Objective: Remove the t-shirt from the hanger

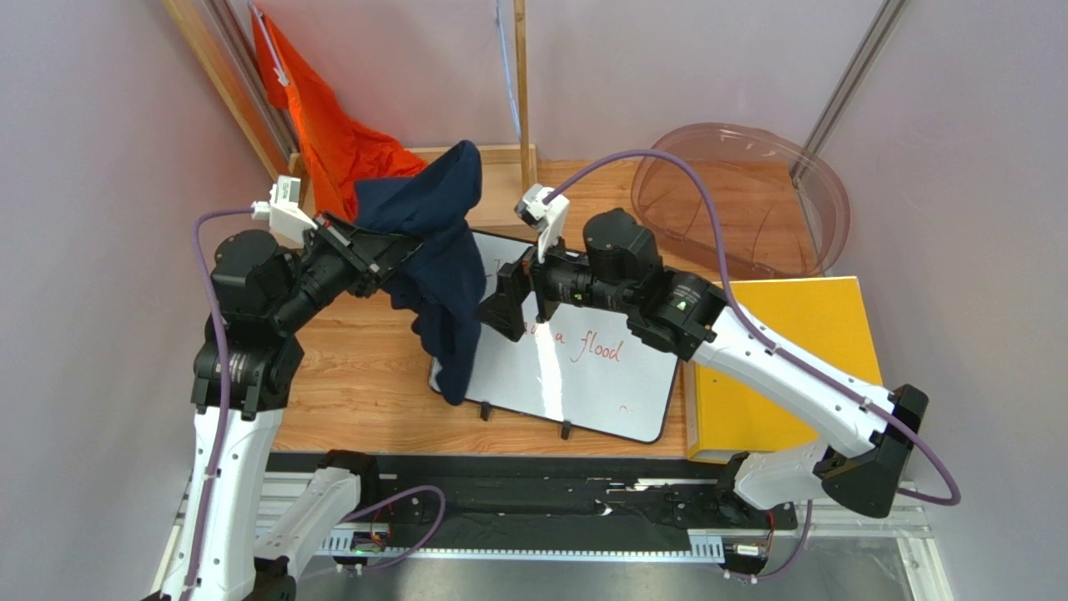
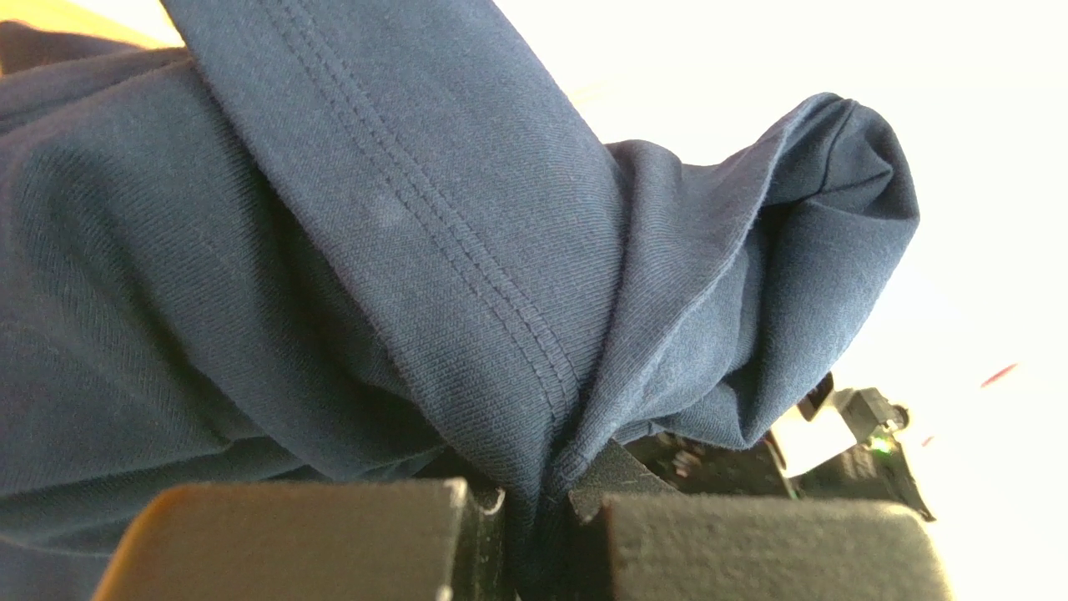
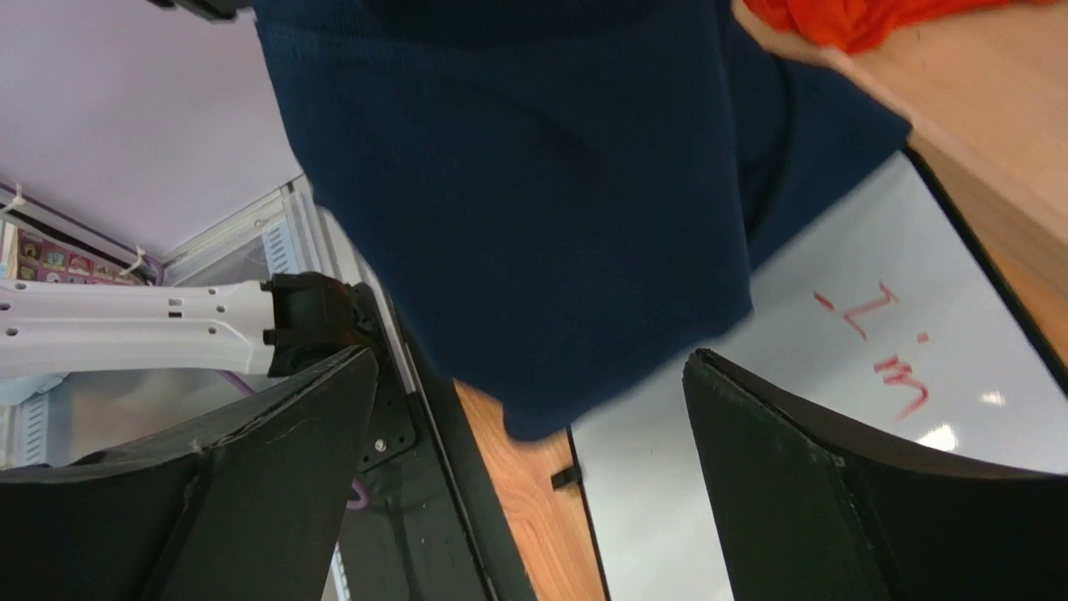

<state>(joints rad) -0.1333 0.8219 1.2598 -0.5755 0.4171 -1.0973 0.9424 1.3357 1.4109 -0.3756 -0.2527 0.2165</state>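
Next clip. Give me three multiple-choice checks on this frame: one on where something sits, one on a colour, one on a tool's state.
1. Where is the orange cloth?
A) far left
B) near right
C) centre

2. What colour is the writing on the whiteboard?
A) blue
B) red
C) green

3. The left tool is:
A) open
B) shut on nothing
C) shut on the t-shirt

Answers:
1 A, the top view shows it bunched at the far left.
2 B, the letters are red in the top and right wrist views.
3 C, the left wrist view shows navy cloth pinched in it.
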